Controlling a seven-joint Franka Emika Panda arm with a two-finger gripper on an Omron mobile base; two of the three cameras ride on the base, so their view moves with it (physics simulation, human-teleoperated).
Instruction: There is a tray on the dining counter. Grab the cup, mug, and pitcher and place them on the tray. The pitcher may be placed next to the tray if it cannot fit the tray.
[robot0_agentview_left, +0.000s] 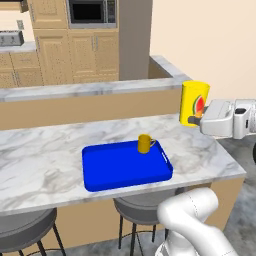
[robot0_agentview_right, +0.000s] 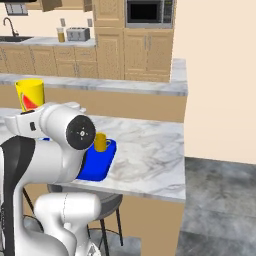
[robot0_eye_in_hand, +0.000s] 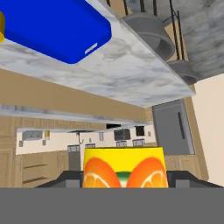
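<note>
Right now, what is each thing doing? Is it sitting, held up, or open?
Tall yellow watermelon-picture cup: upright, held in the air by the hand, right of the tray.
Small plain yellow mug: upright on the tray, near its back right corner.
Bright blue flat tray: flat on the marble dining counter.
Hand: shut on the cup.

The dining counter (robot0_agentview_left: 60, 155) is a long white-grey marble top on a tan panel front, with round grey stools (robot0_agentview_left: 142, 207) standing under its near edge. A blue tray (robot0_agentview_left: 120, 172) lies flat on it, nearer the right end, its long side along the counter. The mug (robot0_agentview_left: 145, 143) stands upright inside the tray at the far right corner, near the rim; its handle seems to point right. The marble around the tray is bare.
</note>
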